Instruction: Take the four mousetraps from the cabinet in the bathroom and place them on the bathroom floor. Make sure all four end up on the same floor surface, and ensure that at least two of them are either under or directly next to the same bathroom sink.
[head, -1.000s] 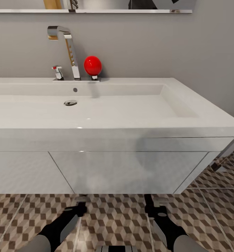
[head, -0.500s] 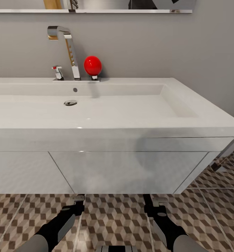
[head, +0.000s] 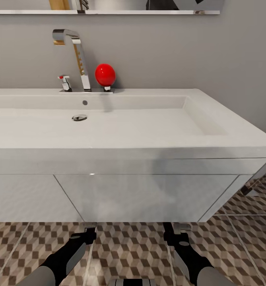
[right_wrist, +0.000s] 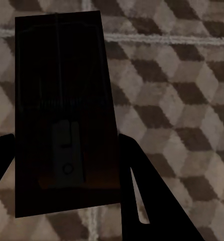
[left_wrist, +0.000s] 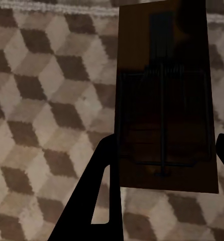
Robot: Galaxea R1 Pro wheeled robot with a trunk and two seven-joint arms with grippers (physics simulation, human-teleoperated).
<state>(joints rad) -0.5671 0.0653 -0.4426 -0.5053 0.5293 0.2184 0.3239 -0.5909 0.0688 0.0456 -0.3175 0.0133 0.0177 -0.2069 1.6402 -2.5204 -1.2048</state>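
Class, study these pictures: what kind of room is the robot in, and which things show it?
Most likely a bathroom: a wide shallow white rectangular basin with a tall chrome tap, on a white wall-hung unit, above cube-patterned floor tiles.

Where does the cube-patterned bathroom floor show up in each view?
Head view: the bathroom floor is the bottom strip, below the bathroom sink.
Left wrist view: it is the background behind the left-hand mousetrap.
Right wrist view: it is the background behind the right-hand mousetrap.
Shared landmark: the pale grout lines.
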